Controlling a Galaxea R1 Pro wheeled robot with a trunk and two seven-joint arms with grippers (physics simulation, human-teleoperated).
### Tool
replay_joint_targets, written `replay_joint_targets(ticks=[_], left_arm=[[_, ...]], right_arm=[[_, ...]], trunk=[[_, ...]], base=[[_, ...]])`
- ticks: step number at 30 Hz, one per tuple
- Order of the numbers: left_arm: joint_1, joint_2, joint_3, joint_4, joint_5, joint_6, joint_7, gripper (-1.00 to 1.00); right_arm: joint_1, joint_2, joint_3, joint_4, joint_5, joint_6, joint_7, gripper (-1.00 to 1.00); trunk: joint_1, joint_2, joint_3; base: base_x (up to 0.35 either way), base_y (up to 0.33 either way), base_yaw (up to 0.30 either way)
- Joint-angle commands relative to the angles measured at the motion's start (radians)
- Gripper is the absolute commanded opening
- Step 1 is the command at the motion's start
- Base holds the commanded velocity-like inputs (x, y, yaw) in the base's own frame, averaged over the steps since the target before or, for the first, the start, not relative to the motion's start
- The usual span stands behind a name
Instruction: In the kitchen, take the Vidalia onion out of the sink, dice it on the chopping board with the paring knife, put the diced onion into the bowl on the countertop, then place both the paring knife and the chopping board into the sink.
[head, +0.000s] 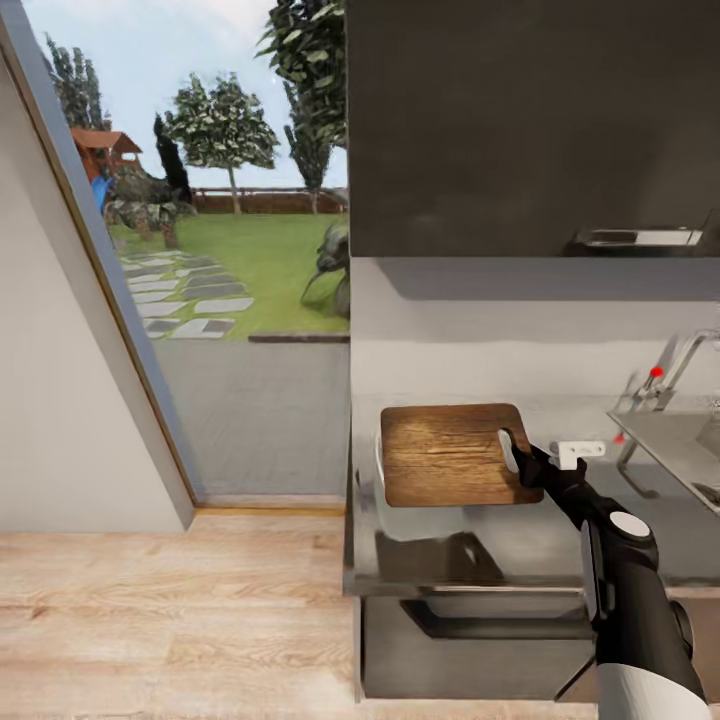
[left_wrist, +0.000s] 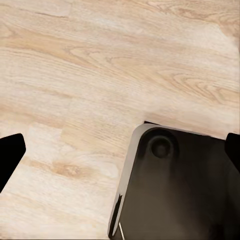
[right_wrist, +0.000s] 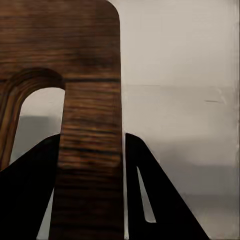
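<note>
Right gripper (head: 522, 462): clamped on chopping board (head: 452, 453) at slot end, lifted over countertop (head: 520, 540). Left gripper (left_wrist: 120, 155): jaws apart, empty, above floor (left_wrist: 75, 75).

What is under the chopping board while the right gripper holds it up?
Under the chopping board, clamped at its slot end by the right gripper, lies the grey countertop, with a white rim, probably the bowl, showing at the board's left edge. The rest is covered.

Brown wood-grain chopping board (head: 450, 455), glossy grey countertop (head: 520, 540), steel sink (head: 665, 440), pale wood floor (head: 170, 620).
</note>
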Motion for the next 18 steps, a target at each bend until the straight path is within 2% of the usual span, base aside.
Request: replay_joint_targets(ticks=[1, 18], left_arm=[[0.000, 0.000, -0.002, -0.002, 0.003, -0.001, 0.002, 1.00], [0.000, -0.005, -0.002, -0.002, 0.003, -0.001, 0.003, 1.00]], right_arm=[[-0.001, 0.001, -0.003, -0.002, 0.006, 0.004, 0.009, -1.00], [-0.001, 0.001, -0.003, -0.002, 0.007, 0.004, 0.009, -1.00]], trunk=[[0.000, -0.002, -0.002], [0.000, -0.002, -0.002]], base=[[-0.309, -0.158, 0.000], [-0.277, -0.195, 0.000]])
